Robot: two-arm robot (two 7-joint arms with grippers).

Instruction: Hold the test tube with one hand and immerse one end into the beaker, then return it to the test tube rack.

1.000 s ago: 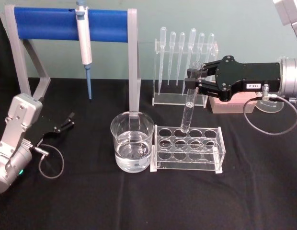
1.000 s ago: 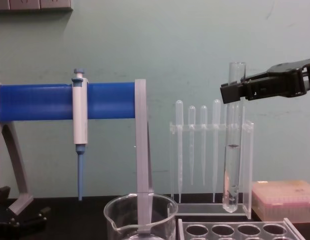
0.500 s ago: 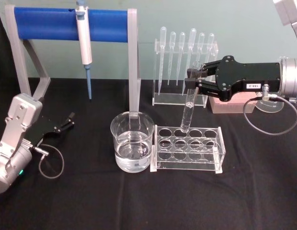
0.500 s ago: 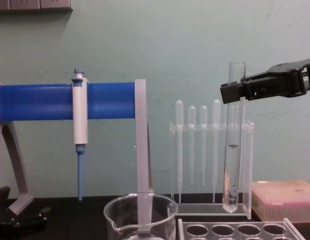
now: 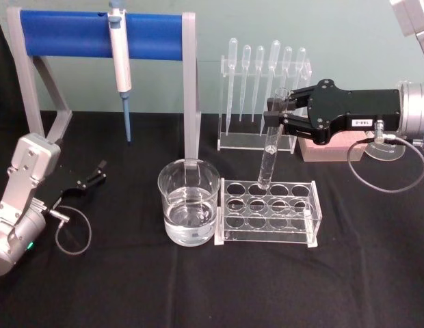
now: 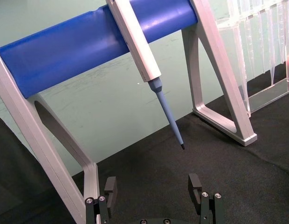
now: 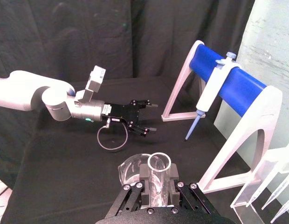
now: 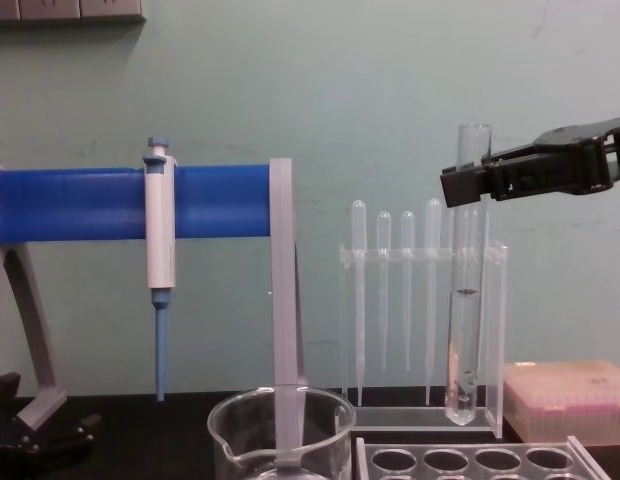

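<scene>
My right end effector [image 5: 275,117] pinches the test tube [image 5: 268,160] just under its flared rim, above the rack [image 5: 270,205] beside the beaker [image 5: 189,201], with my left end effector [image 5: 97,172] parked open above the surface [image 5: 130,280]; I judge the thin glass brittle and slick, best held lightly up high.

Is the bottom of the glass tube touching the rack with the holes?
Apart. The chest view shows the tube hanging in the right gripper, its round bottom above the rack with a gap between.
</scene>
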